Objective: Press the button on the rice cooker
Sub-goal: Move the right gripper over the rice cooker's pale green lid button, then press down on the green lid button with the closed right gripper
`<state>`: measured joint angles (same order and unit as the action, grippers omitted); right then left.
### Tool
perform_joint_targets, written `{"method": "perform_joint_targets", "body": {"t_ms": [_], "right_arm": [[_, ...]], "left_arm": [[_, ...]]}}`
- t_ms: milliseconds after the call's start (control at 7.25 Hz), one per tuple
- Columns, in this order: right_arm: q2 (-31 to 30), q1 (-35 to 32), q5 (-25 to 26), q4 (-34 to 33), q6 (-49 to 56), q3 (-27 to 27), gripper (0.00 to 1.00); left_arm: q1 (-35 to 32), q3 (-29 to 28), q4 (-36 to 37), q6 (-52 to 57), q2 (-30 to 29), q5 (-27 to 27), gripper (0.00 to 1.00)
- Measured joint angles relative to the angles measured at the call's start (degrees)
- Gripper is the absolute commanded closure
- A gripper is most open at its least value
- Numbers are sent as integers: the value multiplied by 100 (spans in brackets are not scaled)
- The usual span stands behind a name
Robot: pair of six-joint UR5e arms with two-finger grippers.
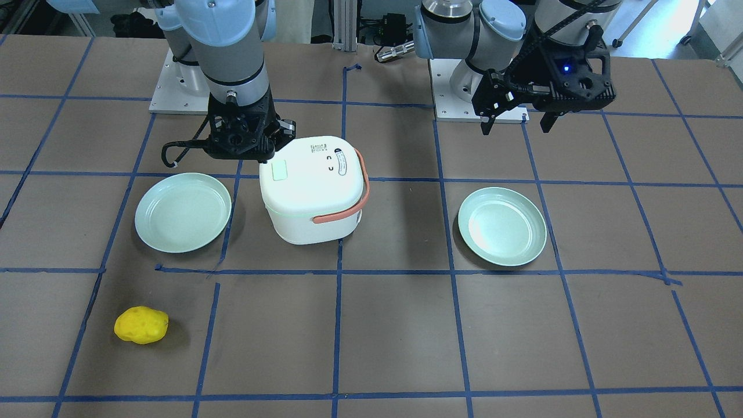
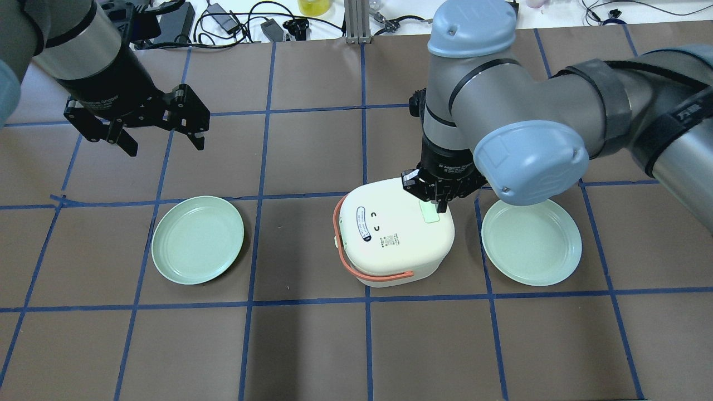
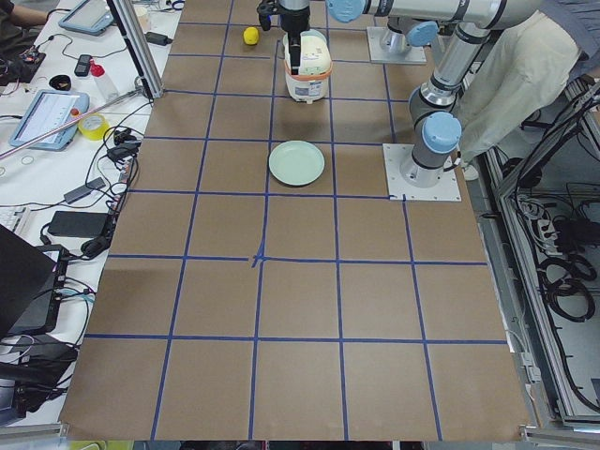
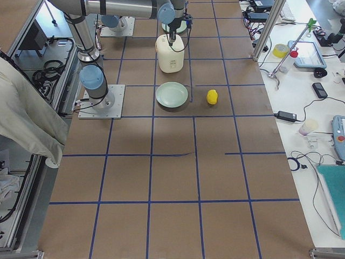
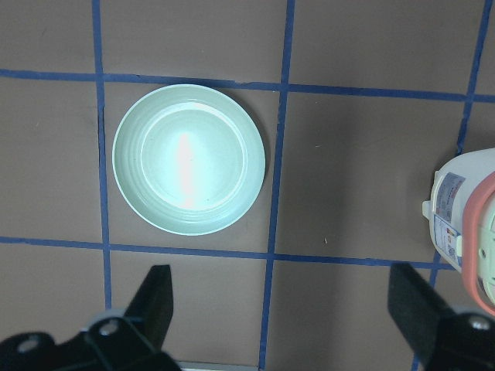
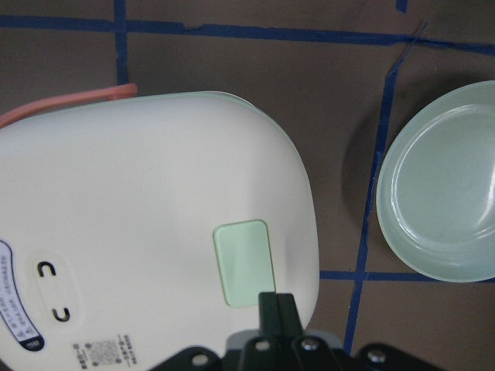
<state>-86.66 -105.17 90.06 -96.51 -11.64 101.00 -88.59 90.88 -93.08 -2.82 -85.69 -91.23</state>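
Observation:
The white rice cooker (image 2: 390, 234) with a salmon handle stands at mid-table, lid down. A pale green rectangular button (image 2: 430, 213) sits on its lid; it also shows in the front view (image 1: 280, 170) and the right wrist view (image 6: 244, 263). My right gripper (image 2: 440, 205) is shut, its fingertips (image 6: 276, 303) together and pointing down at the button's edge; I cannot tell whether they touch it. My left gripper (image 2: 162, 143) is open and empty, hovering well away to the cooker's left, above the table beyond a plate.
Two pale green plates lie either side of the cooker, one on the left (image 2: 198, 239) and one on the right (image 2: 532, 242). A yellow lumpy object (image 1: 141, 325) lies on the operators' side. Blue tape lines grid the brown table.

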Motion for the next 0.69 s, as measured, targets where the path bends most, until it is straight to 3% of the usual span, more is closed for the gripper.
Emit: {"method": "perform_joint_targets", "body": {"t_ms": [690], "right_arm": [[39,-144,85,-796,25,289,98]], "left_arm": [[0,0,0,-5,0,0,0]]}}
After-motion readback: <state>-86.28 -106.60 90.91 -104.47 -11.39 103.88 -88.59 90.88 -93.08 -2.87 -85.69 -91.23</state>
